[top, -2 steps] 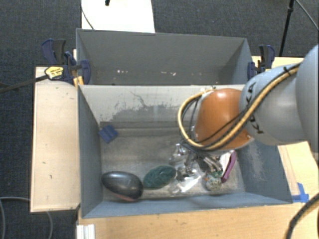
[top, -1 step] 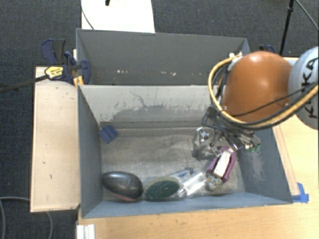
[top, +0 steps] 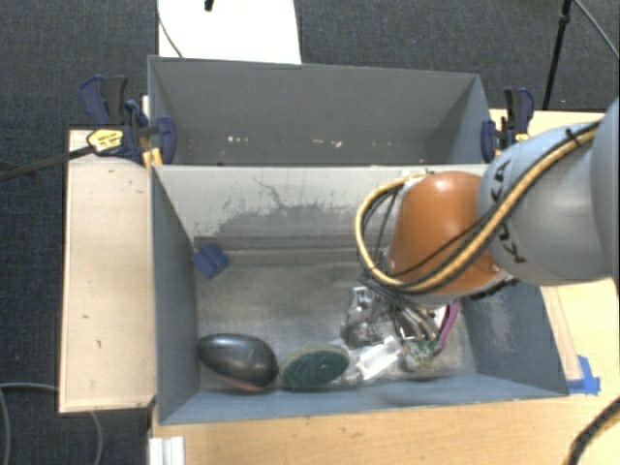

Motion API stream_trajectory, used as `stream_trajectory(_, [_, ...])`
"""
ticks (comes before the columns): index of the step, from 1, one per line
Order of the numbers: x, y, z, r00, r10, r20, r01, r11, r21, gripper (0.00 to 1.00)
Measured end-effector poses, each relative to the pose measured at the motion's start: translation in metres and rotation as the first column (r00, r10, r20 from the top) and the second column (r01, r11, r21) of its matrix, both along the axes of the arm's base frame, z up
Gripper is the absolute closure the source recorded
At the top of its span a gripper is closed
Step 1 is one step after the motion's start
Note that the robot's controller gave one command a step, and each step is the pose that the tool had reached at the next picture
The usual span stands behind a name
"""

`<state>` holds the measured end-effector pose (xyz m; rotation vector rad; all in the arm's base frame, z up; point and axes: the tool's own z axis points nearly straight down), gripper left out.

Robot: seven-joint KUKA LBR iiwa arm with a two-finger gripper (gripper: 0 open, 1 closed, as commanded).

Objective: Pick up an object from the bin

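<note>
Along the near wall of the grey metal bin (top: 320, 407), a row of loose things lies on the floor. Furthest left, close to the near left corner, is a dark grey smooth oval lump (top: 237, 359) with a dull shine. Just beside it on the right lies a dark green round flat disc (top: 315, 367) with a rough-looking face. Next along, at the disc's right edge, is a pale whitish crumpled piece (top: 376, 360), tilted up towards the right. I cannot tell whether the piece and the disc touch. Right of that is a small heap of bits (top: 426, 345) with a purple strip and a green speck, partly under the robot's wrist.

Just behind the whitish piece, the metal hand (top: 362, 325) hangs low over the bin floor, pointing down. That piece and the right rim of the green disc are the things nearest to it. I cannot tell whether the hand is released or clenched, nor whether it touches the whitish piece.

Above the hand sits the round orange cover (top: 436, 231) of the wrist, with black-and-yellow cables (top: 373, 250) looped around it. The grey arm (top: 572, 211) runs off to the right over the bin's right wall.

Farther back, a small blue blocky thing (top: 209, 260) lies at the foot of the left wall, well apart from the row. The sloping far wall behind it carries pale scuffs and scratches.
</note>
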<state>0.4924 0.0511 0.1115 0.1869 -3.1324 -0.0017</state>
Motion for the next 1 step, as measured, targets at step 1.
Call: stream_trajectory(1, [0.0014,-0.0003,0.0023,1.000,0.000,0.005,0.000,1.000,0.000,0.00])
